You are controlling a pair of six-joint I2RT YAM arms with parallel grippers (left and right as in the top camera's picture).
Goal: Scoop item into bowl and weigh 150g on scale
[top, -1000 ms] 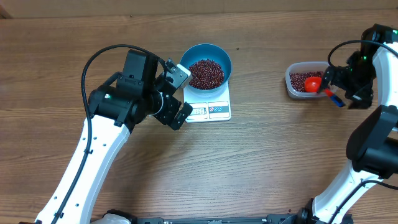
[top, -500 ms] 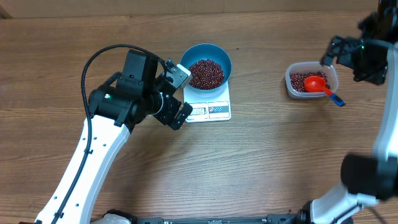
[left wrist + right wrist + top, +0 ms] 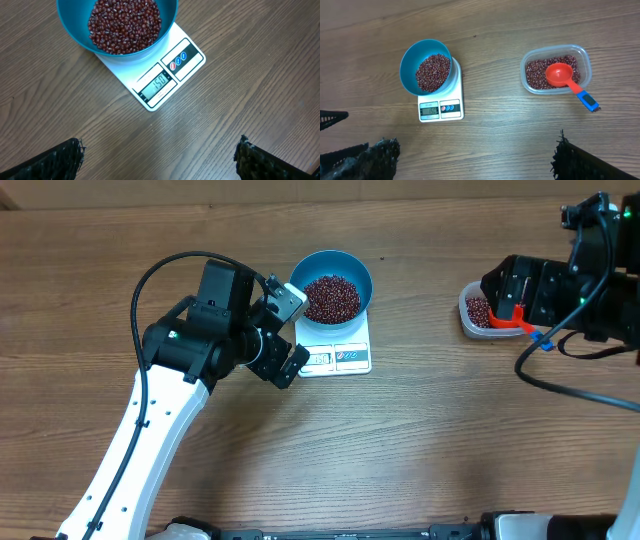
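The blue bowl (image 3: 362,272) stands on the white scale (image 3: 350,357) and holds a heap of dark red beans (image 3: 331,298). In the left wrist view the bowl (image 3: 72,20), beans (image 3: 125,25) and scale (image 3: 187,55) lie ahead, and the display reads 150. My left gripper (image 3: 292,332) hovers just left of the scale, open and empty (image 3: 160,147). My right gripper (image 3: 503,292) is raised high over the right side, open and empty (image 3: 475,145). From there the bowl (image 3: 410,62), beans (image 3: 432,72) and scale (image 3: 450,107) show at left.
A clear plastic tub (image 3: 585,55) of beans sits at the right, with a red scoop (image 3: 560,75) resting in it, its blue-tipped handle over the rim. In the overhead view my right arm hides most of the tub (image 3: 468,315).
My right gripper has drawn away from the scoop, risen and swung over the tub, leaving the scoop lying in it. The left arm, bowl and scale have not moved.
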